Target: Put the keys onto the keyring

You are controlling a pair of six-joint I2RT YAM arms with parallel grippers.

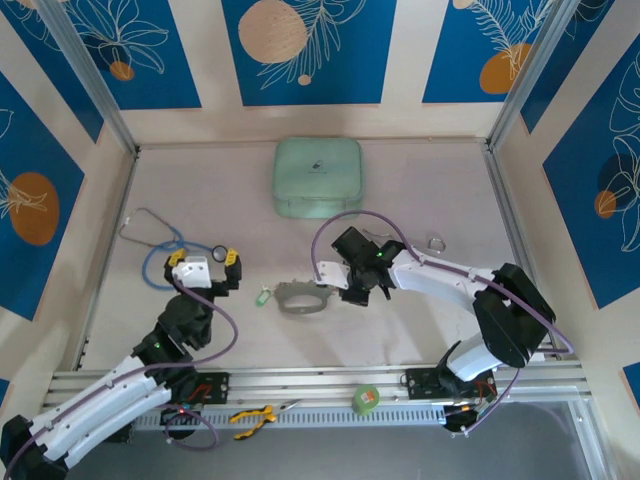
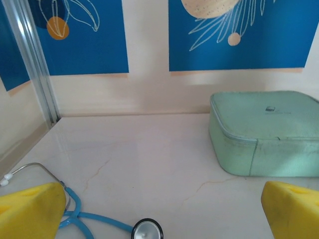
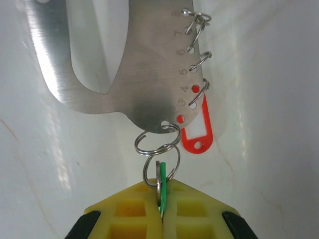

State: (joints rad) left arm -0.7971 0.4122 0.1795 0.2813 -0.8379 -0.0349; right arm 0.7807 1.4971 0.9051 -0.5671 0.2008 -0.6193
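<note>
The right arm rises from its base at the near right edge, bends at an elbow out on the right side, and runs its white forearm leftward over the tabletop [image 1: 420,330] to the middle. There the right end effector [image 1: 338,285] meets the right end of the keyring [image 1: 300,300]. In the wrist view its yellow fingers [image 3: 134,211] are clenched on a key [image 3: 160,191] held edge-on, with a green sliver of tag pressed beside the metal. Two linked split rings [image 3: 157,149] join that key to the lowest hole of the keyring. Up close the keyring is a flat, curved band of brushed steel with a row of small numbered holes along one edge. Several holes carry thin wire rings, and a red tag [image 3: 197,132] lies just beside that edge. A green-tagged key [image 1: 262,297] lies on the tabletop just left of the keyring; whether they touch cannot be told. The left arm lies low at the near left. Its left end effector [image 1: 205,265] is released, yellow fingertips [image 2: 30,211] spread wide above the stethoscope [image 1: 160,250], facing the mint-green case [image 1: 318,177] near the back wall.
</note>
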